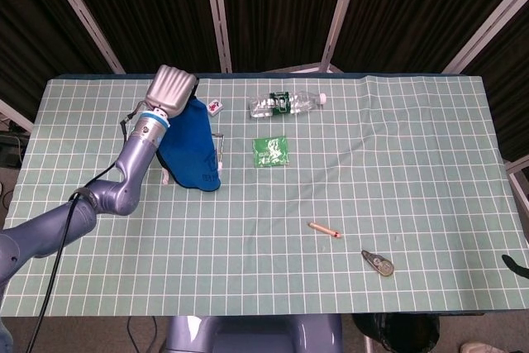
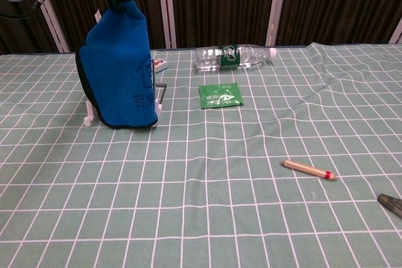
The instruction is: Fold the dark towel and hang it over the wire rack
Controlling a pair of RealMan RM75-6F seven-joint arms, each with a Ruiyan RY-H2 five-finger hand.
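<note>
Left hand (image 1: 170, 91) pinching towel (image 2: 119, 67) top edge – soft, limp (light, likely) – draped at rack (image 2: 91, 114).

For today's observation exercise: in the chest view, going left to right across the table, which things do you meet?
Blue towel on its rack → green packet → plastic bottle → pencil → dark tool at the right edge.

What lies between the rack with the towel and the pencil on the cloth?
The green packet: both views show it on the checked tablecloth between the wire rack under the blue towel and the pencil.
</note>
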